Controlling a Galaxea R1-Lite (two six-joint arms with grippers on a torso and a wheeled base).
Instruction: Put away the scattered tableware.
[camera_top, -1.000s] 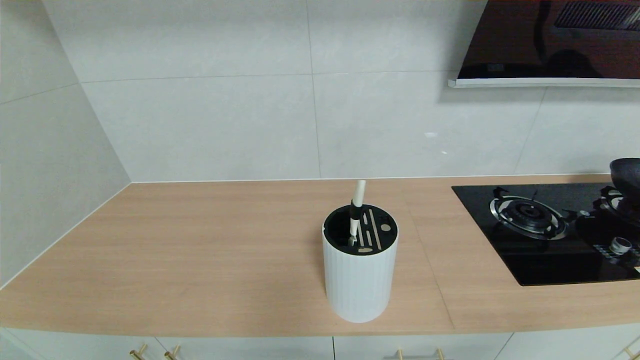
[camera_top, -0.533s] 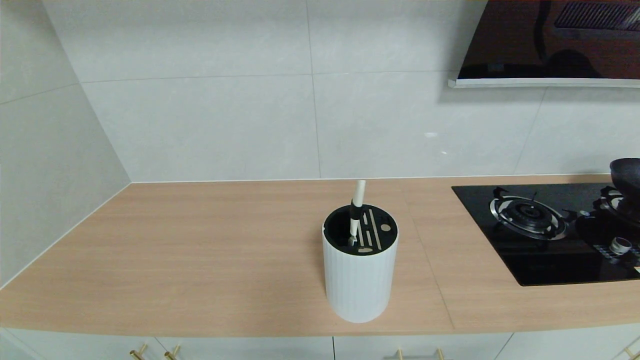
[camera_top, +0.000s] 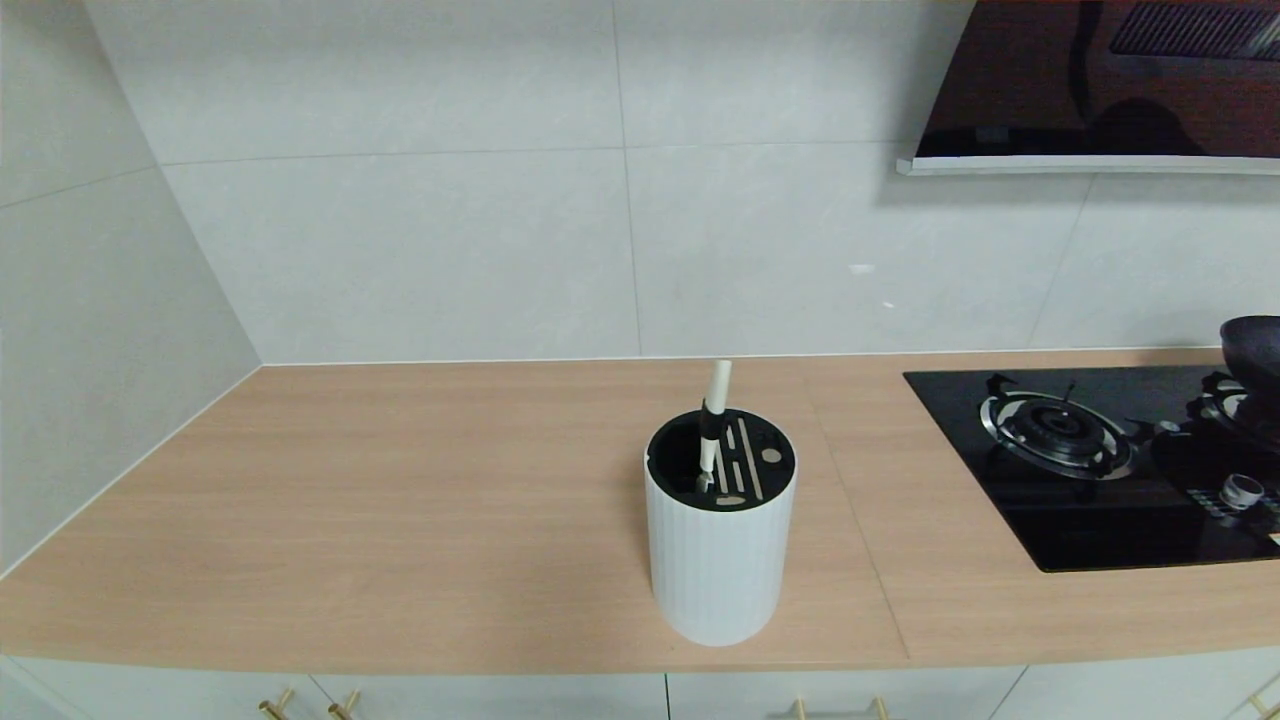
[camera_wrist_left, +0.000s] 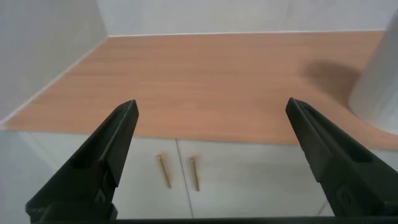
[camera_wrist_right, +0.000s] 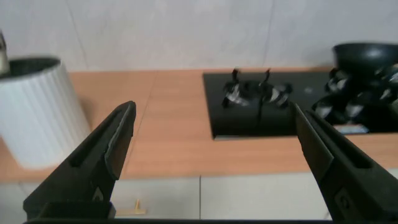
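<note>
A white ribbed cylindrical holder (camera_top: 719, 545) with a black slotted top stands near the front edge of the wooden counter (camera_top: 420, 500). One utensil with a white and black handle (camera_top: 712, 420) stands upright in its round opening. My left gripper (camera_wrist_left: 211, 118) is open, held in front of the counter's edge with nothing between its fingers; the holder's side (camera_wrist_left: 378, 81) is seen beside it. My right gripper (camera_wrist_right: 211, 124) is open too, off the counter's front, between the holder (camera_wrist_right: 37, 112) and the stove (camera_wrist_right: 298, 106).
A black gas stove (camera_top: 1100, 450) is set into the counter at the right, with a dark pot (camera_top: 1252, 350) on its far burner. A range hood (camera_top: 1100, 90) hangs above. White cabinets with gold handles (camera_wrist_left: 177, 171) lie below the counter.
</note>
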